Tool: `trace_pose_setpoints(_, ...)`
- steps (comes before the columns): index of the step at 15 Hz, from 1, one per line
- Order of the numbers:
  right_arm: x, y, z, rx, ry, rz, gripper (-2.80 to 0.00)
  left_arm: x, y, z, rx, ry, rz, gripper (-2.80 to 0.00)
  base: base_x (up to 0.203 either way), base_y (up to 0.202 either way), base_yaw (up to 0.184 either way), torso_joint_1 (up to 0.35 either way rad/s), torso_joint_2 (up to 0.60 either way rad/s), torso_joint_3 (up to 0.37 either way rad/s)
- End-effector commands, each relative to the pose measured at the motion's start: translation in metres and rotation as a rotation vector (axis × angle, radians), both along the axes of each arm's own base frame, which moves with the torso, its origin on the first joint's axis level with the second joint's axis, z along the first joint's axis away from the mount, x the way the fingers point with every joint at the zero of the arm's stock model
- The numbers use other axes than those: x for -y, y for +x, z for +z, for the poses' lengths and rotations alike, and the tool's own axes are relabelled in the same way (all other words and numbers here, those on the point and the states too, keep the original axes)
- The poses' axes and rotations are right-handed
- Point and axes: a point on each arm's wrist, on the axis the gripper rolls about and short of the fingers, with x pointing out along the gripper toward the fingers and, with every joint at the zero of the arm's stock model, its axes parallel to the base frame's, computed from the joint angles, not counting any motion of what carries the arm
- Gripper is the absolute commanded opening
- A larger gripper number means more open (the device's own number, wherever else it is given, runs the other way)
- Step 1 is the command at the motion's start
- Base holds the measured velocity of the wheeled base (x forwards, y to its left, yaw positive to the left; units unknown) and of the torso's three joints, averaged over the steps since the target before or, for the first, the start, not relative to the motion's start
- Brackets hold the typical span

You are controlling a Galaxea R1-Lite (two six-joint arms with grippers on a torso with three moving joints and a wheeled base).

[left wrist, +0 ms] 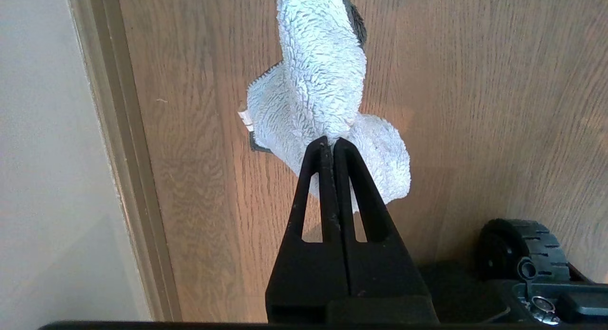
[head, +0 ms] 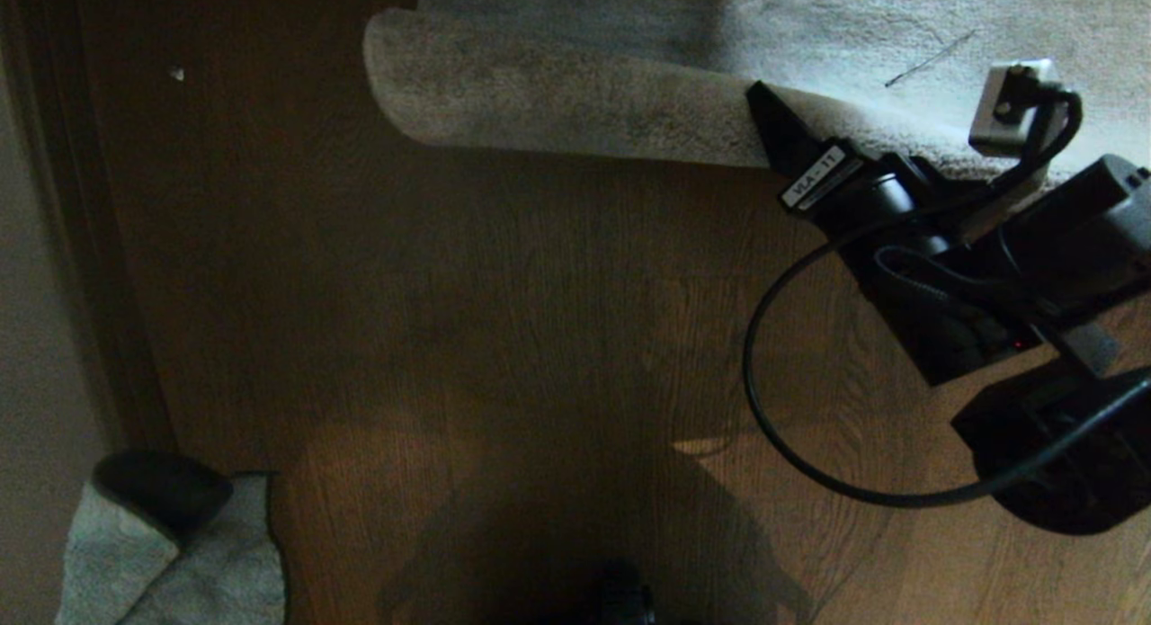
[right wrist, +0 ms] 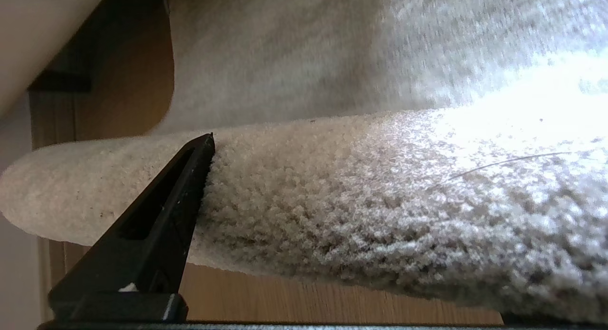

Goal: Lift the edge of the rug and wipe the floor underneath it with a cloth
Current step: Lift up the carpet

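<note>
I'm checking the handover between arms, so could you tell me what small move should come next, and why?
Probably bring the left gripper, shut on the cloth, toward the bare floor below the rolled-back rug edge. The right gripper is at the fold with jaws wide; the planks look uncovered.

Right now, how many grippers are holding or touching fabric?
2. The left gripper is shut on the cloth; the right gripper, open, is against the folded rug edge.

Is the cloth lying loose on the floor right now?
No, the left gripper's fingers are pinched shut on the cloth, which hangs from them above the floor.
</note>
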Motion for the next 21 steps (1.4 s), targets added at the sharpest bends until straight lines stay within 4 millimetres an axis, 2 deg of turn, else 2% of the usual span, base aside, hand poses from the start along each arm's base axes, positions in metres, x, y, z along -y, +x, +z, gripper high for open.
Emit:
trace_pose_setpoints(1, 0.006, -0.010, 0.010, 0.056, 0.030, -0.006, 0.00, 0.000, 0.000, 0.000, 0.002, -0.001, 0.001, -2.80, 0.000, 0.000, 0.000, 0.000, 0.00, 0.000)
trace_pose_setpoints(8, -0.003, -0.009, 0.044, 0.195, 0.059, 0.043, 0.00, 0.000, 0.000, 0.000, 0.002, -0.001, 0.001, -2.80, 0.000, 0.000, 0.000, 0.000, 0.00, 0.000)
trace_pose_setpoints(15, -0.001, -0.020, 0.064, 0.298, 0.028, 0.144, 0.00, 0.000, 0.000, 0.000, 0.002, -0.001, 0.001, -2.80, 0.000, 0.000, 0.000, 0.000, 0.00, 0.000)
trace_pose_setpoints(21, -0.006, -0.026, 0.053, 0.268, 0.012, 0.170, 0.00, 0.000, 0.000, 0.000, 0.001, -0.001, 0.001, -2.80, 0.000, 0.000, 0.000, 0.000, 0.00, 0.000)
